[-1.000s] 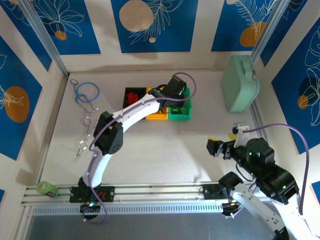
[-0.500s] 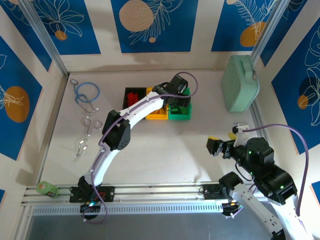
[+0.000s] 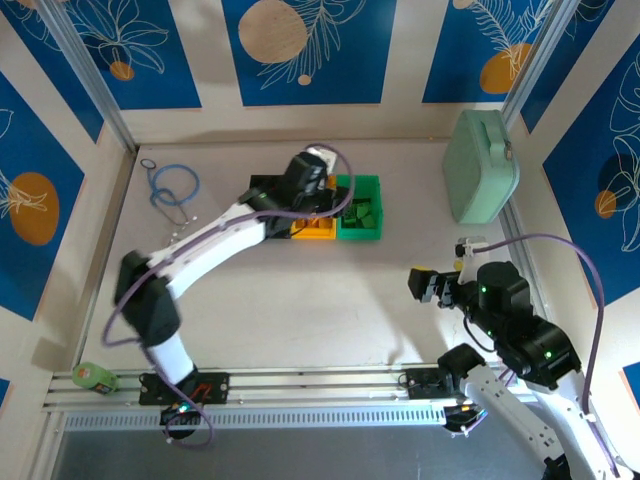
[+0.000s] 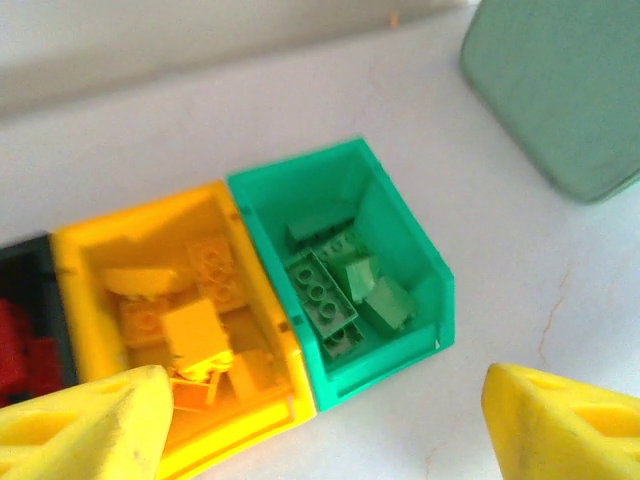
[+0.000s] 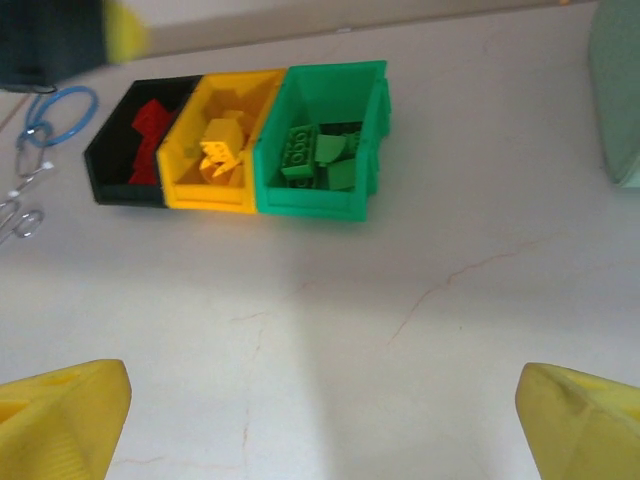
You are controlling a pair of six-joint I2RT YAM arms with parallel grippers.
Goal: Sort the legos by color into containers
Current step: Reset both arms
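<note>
Since the left end effector (image 4: pixel 322 430) hangs wide and empty, with the small green open-topped plastic bin (image 4: pixel 300 165) just below it, it should lift straight up, clear of the rim.

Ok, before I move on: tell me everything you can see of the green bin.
The green bin is a small rectangular container of glossy, bright green plastic. It is open-topped, stands upright and looks undamaged. It rests flat on the pale table at one end of the row of three, with one long side flush against the yellow bin and its other sides free. Inside, several green legos lie loose in a small heap, some studs-up and some tilted. No other colour shows among them.
</note>
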